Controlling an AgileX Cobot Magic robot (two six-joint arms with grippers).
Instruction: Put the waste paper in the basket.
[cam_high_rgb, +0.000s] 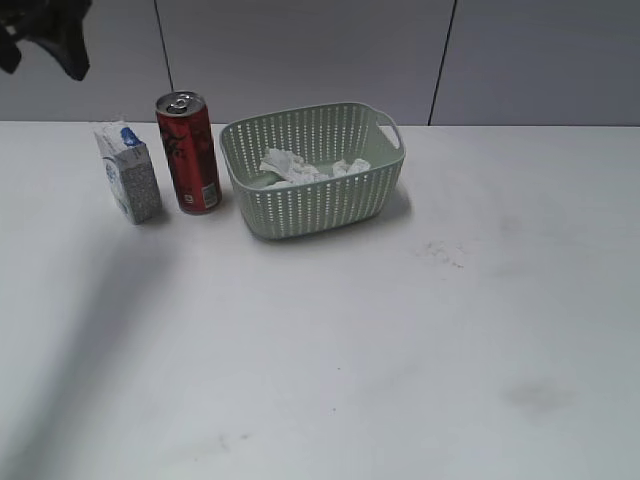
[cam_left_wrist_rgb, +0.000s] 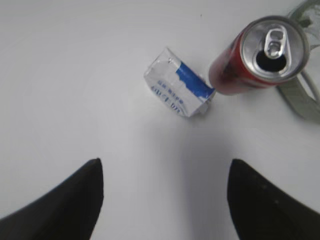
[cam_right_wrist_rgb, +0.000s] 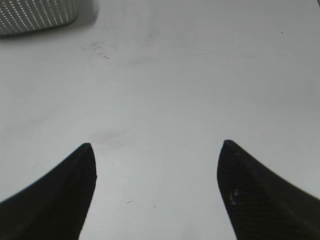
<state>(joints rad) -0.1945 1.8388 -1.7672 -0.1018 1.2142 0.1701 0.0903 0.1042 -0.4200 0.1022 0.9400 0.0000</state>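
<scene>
The pale green perforated basket (cam_high_rgb: 345, 200) stands at the back middle of the white table. Crumpled white waste paper (cam_high_rgb: 300, 168) lies inside it. A corner of the basket shows in the right wrist view (cam_right_wrist_rgb: 35, 17) and a bit of its rim in the left wrist view (cam_left_wrist_rgb: 300, 97). My left gripper (cam_left_wrist_rgb: 165, 165) is open and empty, high above the table near the carton and can; part of it shows dark at the top left of the exterior view (cam_high_rgb: 50, 40). My right gripper (cam_right_wrist_rgb: 157, 147) is open and empty over bare table, out of the exterior view.
A red drink can (cam_high_rgb: 188, 153), opened at the top (cam_left_wrist_rgb: 272, 45), stands left of the basket. A small white-and-blue carton (cam_high_rgb: 128, 175) stands left of the can and also shows in the left wrist view (cam_left_wrist_rgb: 177, 85). Faint smudges (cam_high_rgb: 440, 252) mark the table.
</scene>
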